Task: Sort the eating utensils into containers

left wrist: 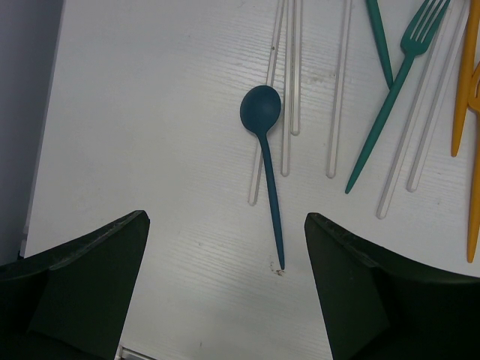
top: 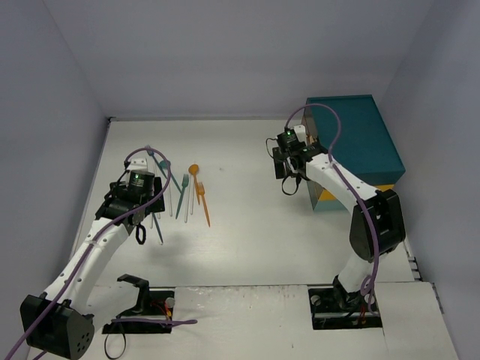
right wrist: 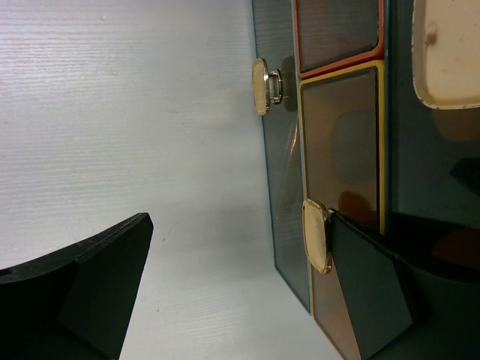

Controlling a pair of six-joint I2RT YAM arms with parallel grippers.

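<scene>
Several eating utensils [top: 184, 193] lie in a loose row on the white table, left of centre. In the left wrist view a dark teal spoon [left wrist: 266, 161] lies bowl away, with clear utensils [left wrist: 289, 75], a teal fork [left wrist: 397, 82] and orange ones [left wrist: 463, 82] beside it. My left gripper [left wrist: 225, 292] is open and empty, just short of the spoon's handle tip. My right gripper [right wrist: 238, 225] is open at the front of the chest. Its right finger [right wrist: 367, 292] touches the cream handle [right wrist: 316, 236] of a see-through, yellow-framed drawer [right wrist: 341, 142], which is shut.
The drawers sit in a large teal chest [top: 356, 142] at the back right. A second, red-framed drawer [right wrist: 337, 30] with its own cream handle [right wrist: 261, 86] lies beside the yellow one. An orange spoon [top: 193, 171] and orange fork [top: 202, 202] end the row.
</scene>
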